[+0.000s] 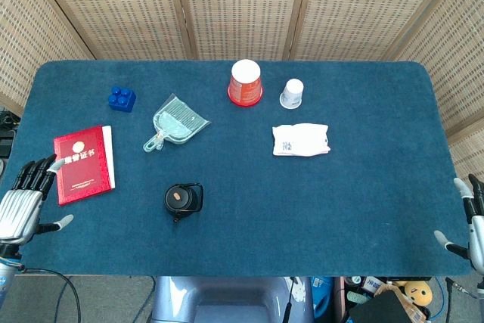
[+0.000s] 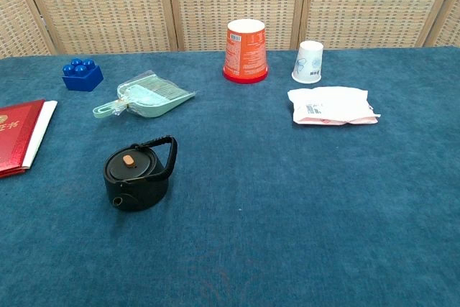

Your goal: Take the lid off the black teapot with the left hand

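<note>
The black teapot [image 1: 182, 200] sits on the blue counter [image 1: 340, 209] toward the near-left part of it, with its lid [image 2: 132, 164] still seated and a small tan knob [image 2: 128, 159] on top. From the chest view its bail handle [image 2: 164, 151] is tipped back and to the right of the lid, and the spout faces the near edge, so the knob looks reachable from above and from the left.

The left hand [image 1: 23, 203] waits at the counter's left near corner, holding nothing, its dark fingers [image 1: 34, 174] apart and pointing away from the robot beside the red booklet [image 1: 83, 164]. The teapot lies to that hand's right, well apart from it, at roughly the same depth on the counter. My guess is the coming move is mostly a sideways reach to the right, then a descent onto the knob.

The right hand [image 1: 470, 221] hangs at the far right near edge, only partly in sight, fingers spread and empty. It is much farther from the teapot than the left, which suits the task.

Nothing stands between the left hand and the teapot except the booklet's lower corner, just off the direct path.
</note>
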You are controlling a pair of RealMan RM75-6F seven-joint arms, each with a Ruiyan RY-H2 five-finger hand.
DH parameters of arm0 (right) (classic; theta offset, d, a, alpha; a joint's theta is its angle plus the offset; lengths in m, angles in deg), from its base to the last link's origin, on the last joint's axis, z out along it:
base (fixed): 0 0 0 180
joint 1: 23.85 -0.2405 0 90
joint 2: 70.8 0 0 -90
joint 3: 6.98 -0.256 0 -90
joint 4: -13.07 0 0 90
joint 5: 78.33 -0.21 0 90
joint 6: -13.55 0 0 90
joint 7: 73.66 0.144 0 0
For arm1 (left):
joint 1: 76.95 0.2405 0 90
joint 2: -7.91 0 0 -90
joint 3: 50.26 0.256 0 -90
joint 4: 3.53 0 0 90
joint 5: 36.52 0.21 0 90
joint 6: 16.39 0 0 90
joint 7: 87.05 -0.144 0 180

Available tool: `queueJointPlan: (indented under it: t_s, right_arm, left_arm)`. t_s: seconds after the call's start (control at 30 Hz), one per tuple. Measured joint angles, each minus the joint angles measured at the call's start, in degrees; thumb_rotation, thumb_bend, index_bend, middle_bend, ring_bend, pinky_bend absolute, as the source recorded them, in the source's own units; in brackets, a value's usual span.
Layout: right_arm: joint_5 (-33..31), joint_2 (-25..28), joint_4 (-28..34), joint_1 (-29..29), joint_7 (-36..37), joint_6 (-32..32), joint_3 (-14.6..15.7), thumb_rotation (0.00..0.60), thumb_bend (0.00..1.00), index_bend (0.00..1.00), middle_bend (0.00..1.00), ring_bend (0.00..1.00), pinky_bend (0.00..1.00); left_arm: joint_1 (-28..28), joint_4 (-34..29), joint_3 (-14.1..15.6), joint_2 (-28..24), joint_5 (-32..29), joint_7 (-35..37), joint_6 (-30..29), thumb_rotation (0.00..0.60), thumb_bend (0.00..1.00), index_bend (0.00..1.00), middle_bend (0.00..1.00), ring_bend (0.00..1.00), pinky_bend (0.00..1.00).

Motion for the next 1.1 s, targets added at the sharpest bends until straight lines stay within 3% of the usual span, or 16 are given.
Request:
queueJointPlan:
  t_s: [0.4,0.7,0.73,0.83,0.87,0.93,1.1]
  right_arm:
    - [0.1,0.4,0.7,0.0,0.3,-0.4,0.1,0.6,0.0,0.0,0.0,0.0,0.0]
    - [-1.0,1.5,1.7,0.3,1.3,-0.6,-0.3,0.6,0.0,0.0,0.0,0.0,0.0]
    - [-1.3,1.7,1.8,0.4,1.6,-0.6,-0.4,0.6,0.0,0.0,0.0,0.0,0.0]
    - [-2.4,2.2,2.0,0.4,2.3,-0.9,-0.8,0.6,0.0,0.0,0.0,0.0,0.0]
    - [-2.7,2.3,2.0,0.4,2.5,-1.0,-1.0,0.6,0.0,0.0,0.0,0.0,0.0]
    - [-3.7,2.5,1.9,0.5,2.9,-1.3,-1.3,0.6,0.0,0.0,0.0,0.0,0.0]
    - [-5.6,2.7,1.4,0.4,3.6,-2.4,-1.9,0.6,0.0,0.0,0.0,0.0,0.0]
  left_arm:
    - [-1.3,1.4,-0.9,0.5,2.9,1.9,3.3,0.6,0.09,0.0,0.0,0.0,0.0]
    - [-11.8,6.6,-0.9,0.0,14.0,8.2,13.8,0.6,0.09,0.0,0.0,0.0,0.0]
    - [-13.0,7.2,-1.0,0.1,14.7,9.3,15.0,0.6,0.09,0.01,0.0,0.0,0.0]
    - [-17.7,9.6,-1.2,1.2,16.7,12.2,19.4,0.6,0.09,0.19,0.0,0.0,0.0]
    - [-19.6,10.5,-1.4,1.7,17.4,13.0,21.2,0.6,0.1,0.29,0.0,0.0,0.0]
    - [-22.1,11.4,-1.8,2.4,17.8,13.6,24.0,0.6,0.14,0.38,0.0,0.0,0.0]
    - [-27.7,12.7,-3.0,4.5,17.3,13.6,31.3,0.6,0.27,0.42,0.0,0.0,0.0]
